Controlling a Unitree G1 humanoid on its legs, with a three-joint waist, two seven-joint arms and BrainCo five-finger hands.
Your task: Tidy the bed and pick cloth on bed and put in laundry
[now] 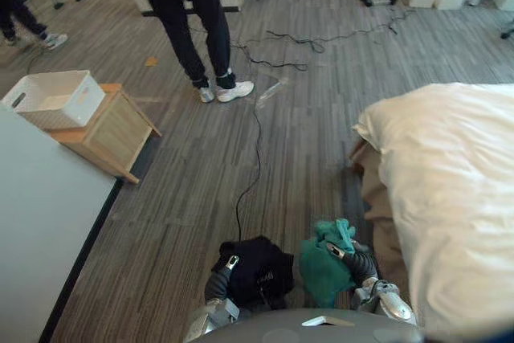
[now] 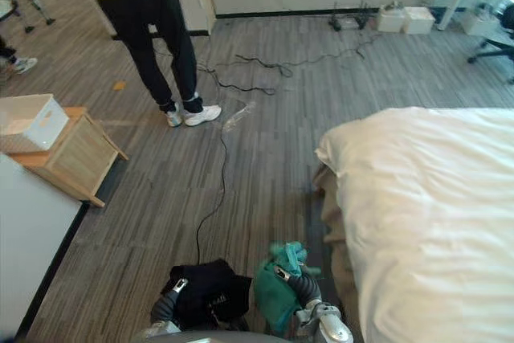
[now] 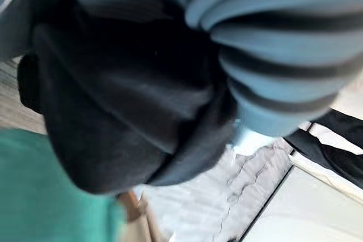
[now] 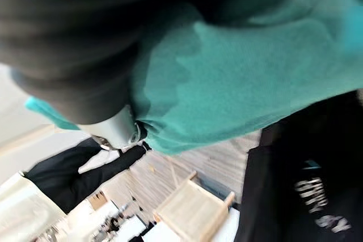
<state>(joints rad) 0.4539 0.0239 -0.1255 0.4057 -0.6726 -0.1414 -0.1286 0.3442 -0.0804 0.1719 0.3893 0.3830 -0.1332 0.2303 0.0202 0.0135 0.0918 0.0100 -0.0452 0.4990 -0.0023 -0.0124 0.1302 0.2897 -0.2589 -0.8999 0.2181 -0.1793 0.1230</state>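
left robot hand (image 1: 230, 264) grips a black cloth (image 1: 265, 267), its pale print unreadable; right robot hand (image 1: 353, 261) grips a green cloth (image 1: 321, 269) near the bed (image 1: 458, 182).

Bedroom staged in a lab: a made bed (image 1: 450, 198) just beside the robot's right hand (image 1: 361, 264), loose cables (image 1: 257, 138) across the plank floor (image 1: 321, 78) ahead, an office chair (image 2: 493, 40) far beyond, and a person (image 1: 189, 22) standing by.
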